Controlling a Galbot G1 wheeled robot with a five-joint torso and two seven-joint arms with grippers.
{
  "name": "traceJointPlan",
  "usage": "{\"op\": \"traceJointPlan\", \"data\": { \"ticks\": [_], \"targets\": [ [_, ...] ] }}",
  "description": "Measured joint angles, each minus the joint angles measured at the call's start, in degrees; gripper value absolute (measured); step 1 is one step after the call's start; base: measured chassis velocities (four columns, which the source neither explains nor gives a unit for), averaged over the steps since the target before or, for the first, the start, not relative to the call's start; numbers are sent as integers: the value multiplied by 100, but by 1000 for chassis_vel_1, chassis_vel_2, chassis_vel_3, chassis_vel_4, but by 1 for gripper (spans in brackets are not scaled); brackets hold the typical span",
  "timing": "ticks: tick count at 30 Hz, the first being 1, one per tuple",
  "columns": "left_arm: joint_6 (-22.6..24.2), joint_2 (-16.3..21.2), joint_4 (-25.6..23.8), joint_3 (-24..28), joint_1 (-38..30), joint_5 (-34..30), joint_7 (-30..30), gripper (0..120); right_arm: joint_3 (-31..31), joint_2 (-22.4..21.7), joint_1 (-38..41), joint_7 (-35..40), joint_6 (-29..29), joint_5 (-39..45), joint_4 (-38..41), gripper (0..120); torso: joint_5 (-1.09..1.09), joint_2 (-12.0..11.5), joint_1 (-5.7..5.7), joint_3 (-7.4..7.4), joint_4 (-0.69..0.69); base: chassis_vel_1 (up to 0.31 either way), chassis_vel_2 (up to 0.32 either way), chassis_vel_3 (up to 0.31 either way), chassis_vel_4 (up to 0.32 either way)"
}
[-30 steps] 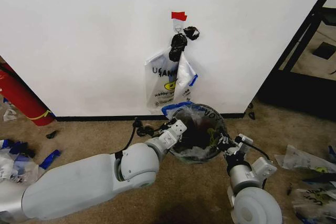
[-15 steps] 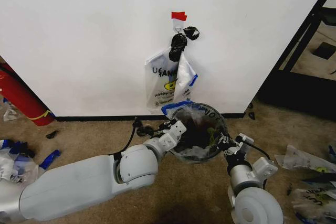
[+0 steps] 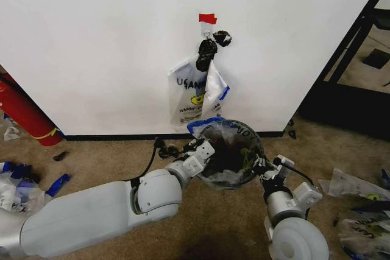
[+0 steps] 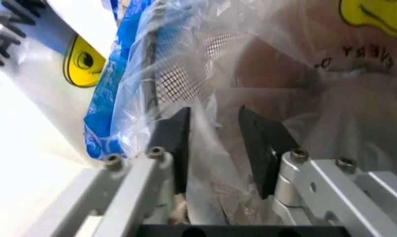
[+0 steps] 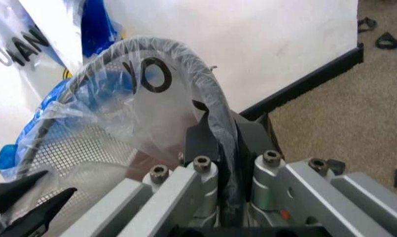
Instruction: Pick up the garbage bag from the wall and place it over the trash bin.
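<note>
Looking down from the head view, you see the trash bin [image 3: 230,153], round with dark mesh sides, standing on the carpet close to the black baseboard of the plain white wall [image 3: 97,47]. A thin, crinkly, translucent garbage bag [image 3: 239,131] is draped over its rim, blue edge toward the wall. Your left pincer [image 3: 203,148] sits at the bin's left rim and your right pincer [image 3: 263,166] at its right rim. Above, a second printed bag [image 3: 194,97] hangs flat from a hook under a red tape strip [image 3: 208,18], beside a black knotted clump [image 3: 206,53].

In the left wrist view, your left pincer [image 4: 215,143] is spread, its flat black fingers [image 4: 175,140] apart with wrinkled film bunched loosely between them.

In the right wrist view, your right pincer [image 5: 221,148] is pinching the bag-covered wire rim of the bin [image 5: 185,64], film stretched smooth over it.
</note>
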Motion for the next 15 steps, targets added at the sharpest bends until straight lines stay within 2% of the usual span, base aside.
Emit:
{"op": "traceJointPlan", "data": {
  "ticks": [3,7,15],
  "targets": [
    [0,41,22,71,-29,187,119,19,-12,1,0,-1,0,0,37,1,0,0,0,0,0,0,0,0,0],
    [-1,65,40,77,-44,240,158,0,-21,1,-21,-2,0,-5,61,1,0,0,0,0,0,0,0,0,0],
    [0,72,-2,-54,-12,69,60,0,-37,15,-41,-8,4,-20,76,1,0,0,0,0,0,0,0,0,0]
  ]
}}
